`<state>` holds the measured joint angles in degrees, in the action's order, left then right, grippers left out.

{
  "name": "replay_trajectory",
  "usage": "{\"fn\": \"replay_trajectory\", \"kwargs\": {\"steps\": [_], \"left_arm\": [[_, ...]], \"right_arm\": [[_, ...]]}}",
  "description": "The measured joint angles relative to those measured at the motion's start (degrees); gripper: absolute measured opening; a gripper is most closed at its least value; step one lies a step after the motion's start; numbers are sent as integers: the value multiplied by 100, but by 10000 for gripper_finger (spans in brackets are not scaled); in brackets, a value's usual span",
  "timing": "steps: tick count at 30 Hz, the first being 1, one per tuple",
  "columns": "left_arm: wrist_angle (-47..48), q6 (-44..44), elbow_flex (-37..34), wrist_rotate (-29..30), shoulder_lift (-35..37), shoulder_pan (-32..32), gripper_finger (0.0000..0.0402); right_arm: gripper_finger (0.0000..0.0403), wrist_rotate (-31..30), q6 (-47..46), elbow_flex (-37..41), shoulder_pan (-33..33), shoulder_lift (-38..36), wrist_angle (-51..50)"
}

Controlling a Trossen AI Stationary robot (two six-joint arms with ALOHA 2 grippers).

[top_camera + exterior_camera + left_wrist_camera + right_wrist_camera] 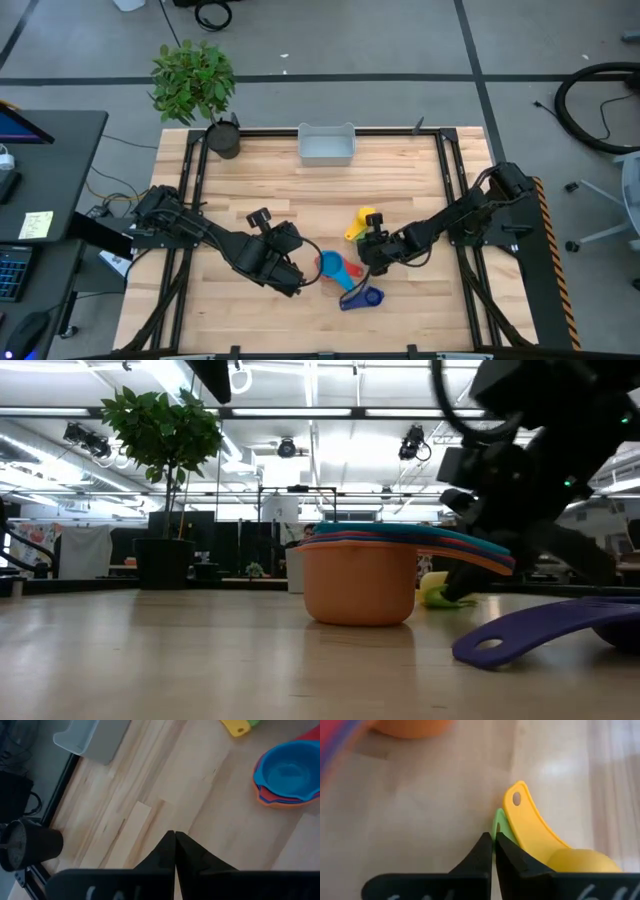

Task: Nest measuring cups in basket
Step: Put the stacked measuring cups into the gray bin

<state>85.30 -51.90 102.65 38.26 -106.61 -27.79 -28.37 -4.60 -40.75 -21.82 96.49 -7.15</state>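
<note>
Basket at far table edge, no cups visible in it. All measuring cups lie mid-table, well apart from basket.

Partial nest exists: blue cup seated in red, red in orange cup.

Purple cup lies loose beside stack. Yellow cup and green cup together, near stack, not nested into it.

Right gripper: fingers closed, tips at green handle; grip on it unconfirmed.

Left gripper: fingers closed, empty, beside stack.

Remaining: nest loose cups, transfer set to basket.
</note>
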Motion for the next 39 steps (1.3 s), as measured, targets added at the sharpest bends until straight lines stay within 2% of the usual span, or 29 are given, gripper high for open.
{"fn": "replay_trajectory", "kwargs": {"steps": [9,20,39], "left_arm": [[-16,-2,0,-100,0,31,6],[-16,7,0,-101,0,27,6],[-14,13,0,-94,0,-207,6]], "right_arm": [[10,119,44,-90,202,2,-93],[8,925,41,-1040,310,7,-746],[8,955,-352,-2105,751,7,-1113]]}}
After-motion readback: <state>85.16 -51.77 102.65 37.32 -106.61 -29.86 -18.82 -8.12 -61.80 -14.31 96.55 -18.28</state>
